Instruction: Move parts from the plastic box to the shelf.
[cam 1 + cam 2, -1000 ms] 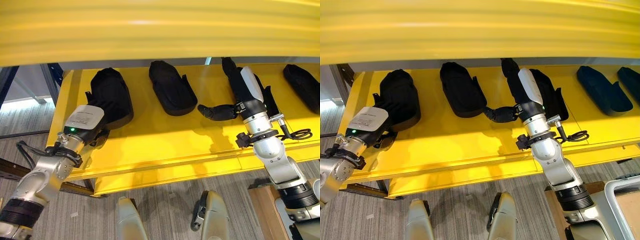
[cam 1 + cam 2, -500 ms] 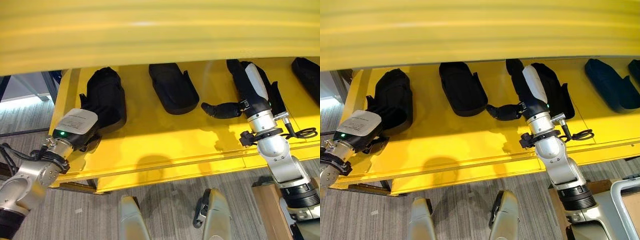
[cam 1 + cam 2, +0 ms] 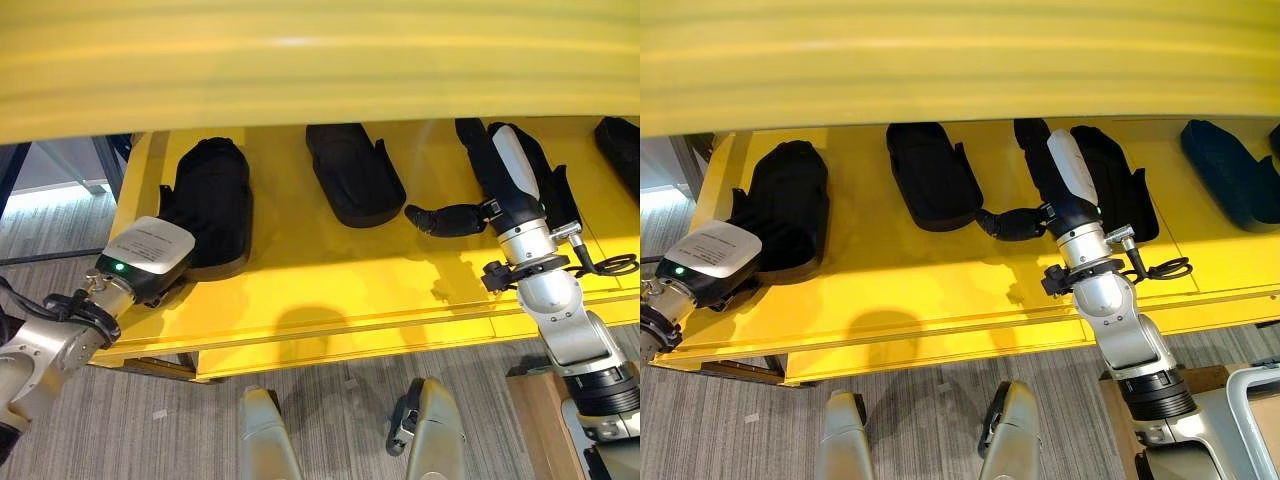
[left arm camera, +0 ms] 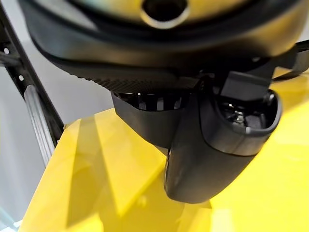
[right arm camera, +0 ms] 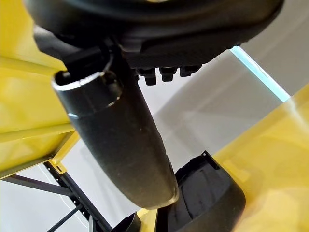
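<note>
On the yellow shelf [image 3: 330, 290], parts already sit in a row: w/ the middle black part [image 3: 352, 172] as landmark, one black part [image 3: 210, 205] lies to its left near the shelf's left end, another black part [image 3: 525, 170] to its right, and a further dark part [image 3: 1228, 175] beyond that toward the shelf's right end. All rest flat on the shelf deck, apart from each other. Left hand [image 3: 150, 255] is at the near end of the left-end part, touching or just beside it; fingers hidden under wrist housing and the part, so can't tell if it's gripping or let go. Right hand [image 3: 450, 218] lies over the part right of the landmark, fingers reaching along it toward the shelf's back, thumb sticking out sideways toward the landmark part, not touching it. Right wrist view shows thumb straight w/ short fingertips above it and nothing caught between, so that hand reads as relaxed/open, holding nothing. Judgement: placing stage for this pair looks about done, both parts are down on the shelf; hands not yet clear. Grey bin corner [image 3: 1252, 400] shows at lower right below the shelf, probably the plastic box; contents can't be seen, so no telling how many parts are left.
</note>
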You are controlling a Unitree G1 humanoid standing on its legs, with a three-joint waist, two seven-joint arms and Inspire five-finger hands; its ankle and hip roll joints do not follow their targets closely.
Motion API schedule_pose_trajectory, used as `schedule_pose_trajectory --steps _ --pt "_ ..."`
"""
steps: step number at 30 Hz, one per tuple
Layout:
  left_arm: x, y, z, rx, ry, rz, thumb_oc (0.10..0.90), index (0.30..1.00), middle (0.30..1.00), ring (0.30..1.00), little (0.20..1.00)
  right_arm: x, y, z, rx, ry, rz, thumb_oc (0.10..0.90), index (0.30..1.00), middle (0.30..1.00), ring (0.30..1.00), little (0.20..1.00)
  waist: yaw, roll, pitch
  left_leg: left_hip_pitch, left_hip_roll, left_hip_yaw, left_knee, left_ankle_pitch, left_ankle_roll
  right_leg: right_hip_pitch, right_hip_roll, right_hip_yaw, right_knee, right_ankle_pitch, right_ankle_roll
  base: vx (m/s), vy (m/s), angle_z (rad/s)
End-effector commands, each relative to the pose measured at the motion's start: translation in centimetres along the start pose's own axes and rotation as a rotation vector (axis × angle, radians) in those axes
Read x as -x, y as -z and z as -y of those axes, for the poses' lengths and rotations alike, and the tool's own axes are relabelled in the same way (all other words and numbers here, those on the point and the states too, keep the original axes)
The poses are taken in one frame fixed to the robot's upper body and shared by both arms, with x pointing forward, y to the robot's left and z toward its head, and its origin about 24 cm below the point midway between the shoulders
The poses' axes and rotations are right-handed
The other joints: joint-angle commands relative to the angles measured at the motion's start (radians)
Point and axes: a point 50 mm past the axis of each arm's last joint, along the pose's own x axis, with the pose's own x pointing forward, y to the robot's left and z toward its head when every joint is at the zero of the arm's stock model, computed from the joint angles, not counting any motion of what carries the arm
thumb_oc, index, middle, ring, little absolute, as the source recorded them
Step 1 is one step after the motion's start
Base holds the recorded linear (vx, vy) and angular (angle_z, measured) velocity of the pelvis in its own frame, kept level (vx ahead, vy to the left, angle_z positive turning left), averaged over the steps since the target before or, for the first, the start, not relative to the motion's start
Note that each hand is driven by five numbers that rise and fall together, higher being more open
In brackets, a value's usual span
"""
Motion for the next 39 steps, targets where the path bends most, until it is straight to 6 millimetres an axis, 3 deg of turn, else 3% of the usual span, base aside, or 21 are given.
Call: schedule_pose_trajectory --steps 1,8,14,39 --pt "0.6 2.0 -6.3 -0.133 -0.191 -0.044 0.9 1.0 1.0 1.0 1.0 -0.6 -4.2 5.5 0.043 0.23 0.24 0.9 1.0 1.0 1.0 1.0 0.023 -0.003 -0.033 0.023 -0.034 0.022 0.012 -0.028 0.103 0.102 0.017 0.036 -0.03 -0.077 0.011 0.0 0.0 0.0" --pt "1.3 1.3 -9.9 -0.002 -0.362 0.002 0.9 1.0 1.0 1.0 1.0 -0.4 -4.0 6.0 0.035 0.248 0.223 0.9 1.0 1.0 1.0 1.0 0.024 -0.002 -0.036 0.019 -0.036 0.019 0.012 -0.025 0.101 0.1 0.016 0.034 -0.029 -0.077 0.01 0.0 -0.001 0.0" --pt "1.5 1.1 -10.9 0.013 -0.365 0.034 0.9 1.0 1.0 1.0 1.0 -0.3 -3.8 5.9 0.033 0.241 0.218 0.9 1.0 1.0 1.0 1.0 0.026 0.002 -0.039 0.014 -0.035 0.02 0.011 -0.022 0.099 0.096 0.017 0.032 -0.029 -0.074 0.012 0.0 0.0 0.0" --pt "3.8 3.2 -10.6 0.011 -0.357 -0.085 0.9 1.0 1.0 1.0 1.0 -0.1 -4.0 6.5 0.075 0.232 0.226 0.9 1.0 1.0 1.0 1.0 0.05 0.007 -0.038 0.003 -0.045 0.015 -0.004 -0.009 0.096 0.098 0.013 0.026 -0.044 -0.066 0.015 0.0 0.0 0.0"
